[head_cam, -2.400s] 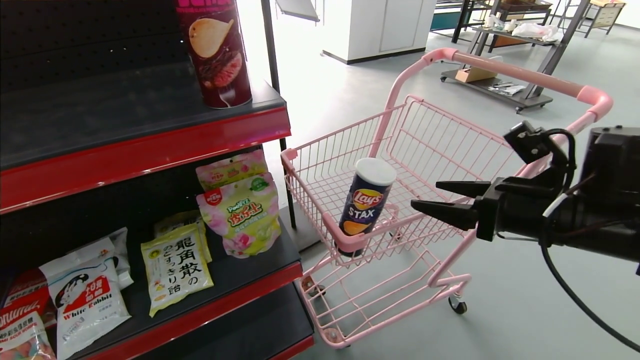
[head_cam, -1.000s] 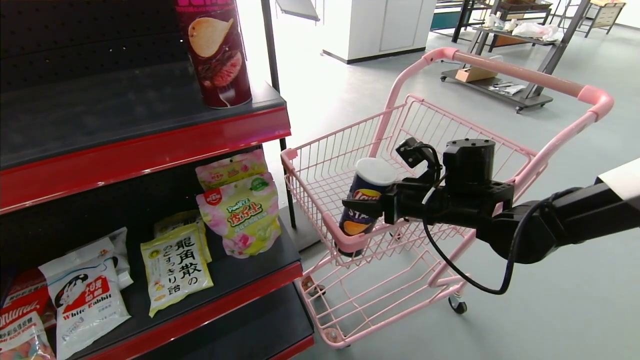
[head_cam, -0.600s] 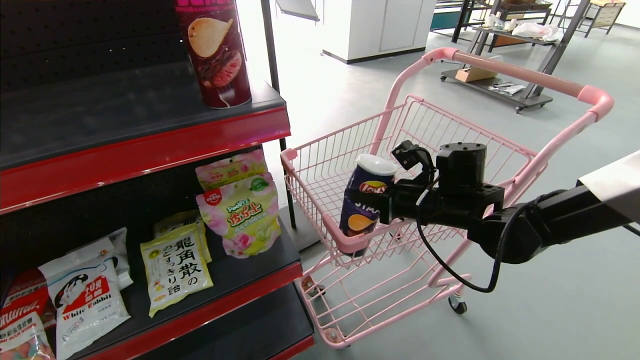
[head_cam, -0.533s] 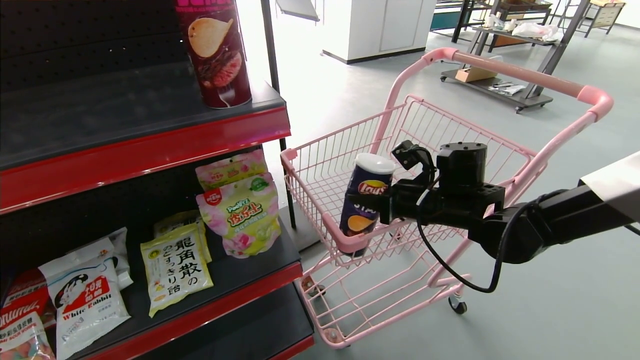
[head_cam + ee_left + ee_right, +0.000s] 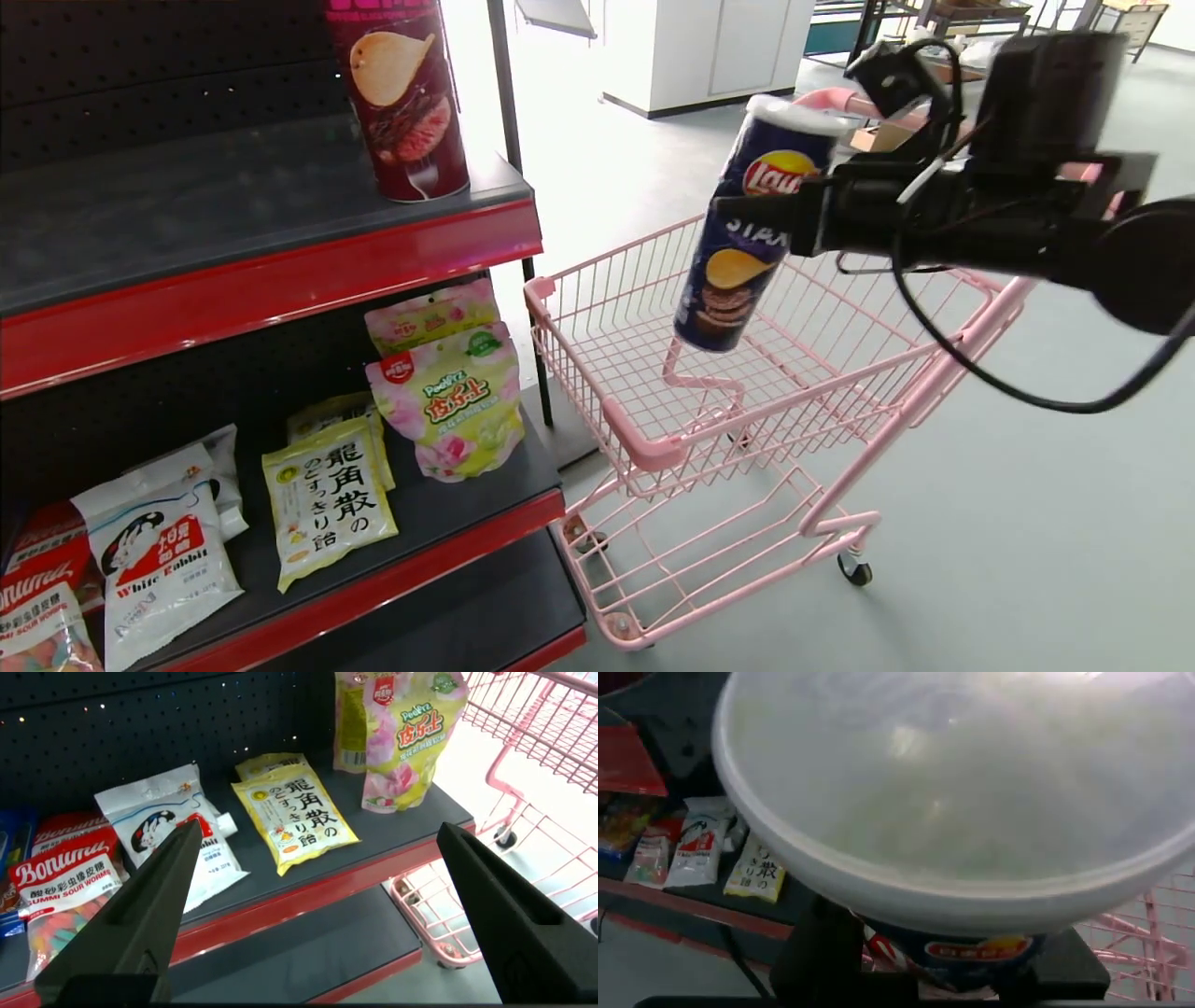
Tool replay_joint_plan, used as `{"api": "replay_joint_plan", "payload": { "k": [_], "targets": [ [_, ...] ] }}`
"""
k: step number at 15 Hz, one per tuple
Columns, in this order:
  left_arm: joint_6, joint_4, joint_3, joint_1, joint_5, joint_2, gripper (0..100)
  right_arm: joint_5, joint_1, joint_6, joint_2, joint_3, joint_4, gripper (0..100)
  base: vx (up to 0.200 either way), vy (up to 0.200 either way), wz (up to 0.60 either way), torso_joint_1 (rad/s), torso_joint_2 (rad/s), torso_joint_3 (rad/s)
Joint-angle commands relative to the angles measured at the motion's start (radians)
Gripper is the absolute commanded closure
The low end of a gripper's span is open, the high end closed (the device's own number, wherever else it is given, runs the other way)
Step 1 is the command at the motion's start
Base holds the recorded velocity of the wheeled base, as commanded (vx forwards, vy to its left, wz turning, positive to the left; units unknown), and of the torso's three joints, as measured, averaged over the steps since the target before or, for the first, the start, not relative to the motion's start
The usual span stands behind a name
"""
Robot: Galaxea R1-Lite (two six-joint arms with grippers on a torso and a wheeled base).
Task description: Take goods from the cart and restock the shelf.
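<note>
Now the can (image 5: 733, 271) is held clear above the cart (image 5: 644, 448), lifted out within the last half-second, clamped in the right gripper (image 5: 794, 210). Placement on the shelf (image 5: 187, 205) is judged next. Left gripper (image 5: 320, 831) is seen spread apart, empty.

Bright glare washes the floor (image 5: 607, 168); the chips can (image 5: 952, 793) blurs close up.

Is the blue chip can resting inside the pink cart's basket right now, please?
No, the right gripper holds the blue chip can aloft above the pink cart.
</note>
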Motion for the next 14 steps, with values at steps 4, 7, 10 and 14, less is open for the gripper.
{"api": "replay_joint_plan", "payload": {
  "k": [4,7,10,14],
  "targets": [
    [-0.001,0.000,0.000,0.000,0.001,0.001,0,-0.144,0.055,-0.075,-0.695,0.327,0.466,100,0.000,0.000,0.00,0.000,0.00,0.000],
    [-0.001,0.000,0.000,0.000,0.001,0.001,0,-0.244,0.055,-0.129,-0.820,0.498,0.461,100,0.000,0.000,0.00,0.000,0.00,0.000],
    [-0.001,0.000,0.000,0.000,0.001,0.001,0,-0.262,0.044,-0.138,-0.814,0.531,0.458,100,0.000,0.000,0.00,0.000,0.00,0.000],
    [-0.001,0.000,0.000,0.000,0.001,0.001,0,-0.262,0.043,-0.138,-0.822,0.532,0.461,100,0.000,0.000,0.00,0.000,0.00,0.000]
  ]
}}
